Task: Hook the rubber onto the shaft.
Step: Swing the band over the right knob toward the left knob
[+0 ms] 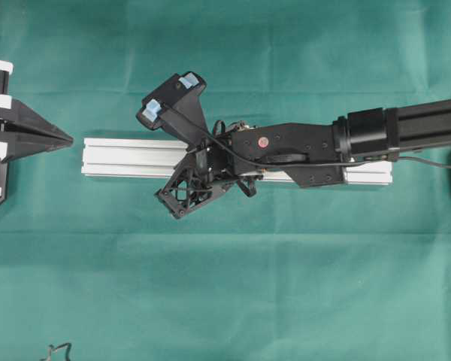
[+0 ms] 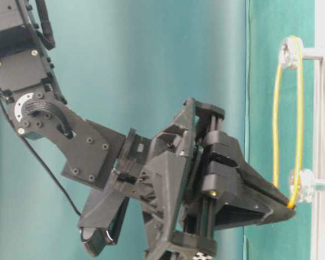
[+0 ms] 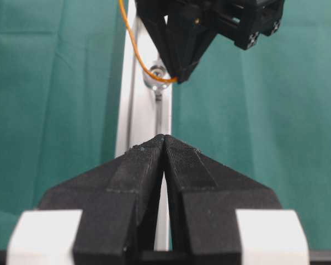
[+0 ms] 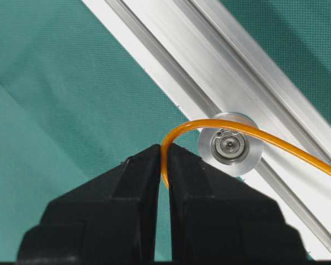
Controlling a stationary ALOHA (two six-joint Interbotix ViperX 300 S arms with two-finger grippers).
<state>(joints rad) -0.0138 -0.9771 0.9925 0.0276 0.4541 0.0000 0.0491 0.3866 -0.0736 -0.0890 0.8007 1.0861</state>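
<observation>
A dark green woven cloth [image 1: 233, 286] covered the whole bench, creased in faint straight fold lines running across and along it. The light was even and soft, throwing almost no shadows. In the table-level view, a plain teal backdrop [image 2: 141, 65] rose behind the scene, smooth and unmarked.

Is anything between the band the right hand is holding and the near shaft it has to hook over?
Nothing visible. The right hand pinches the rubber band right beside the shaft; the band already curves over its top edge. Only the silver rail and open cloth surround them.
</observation>
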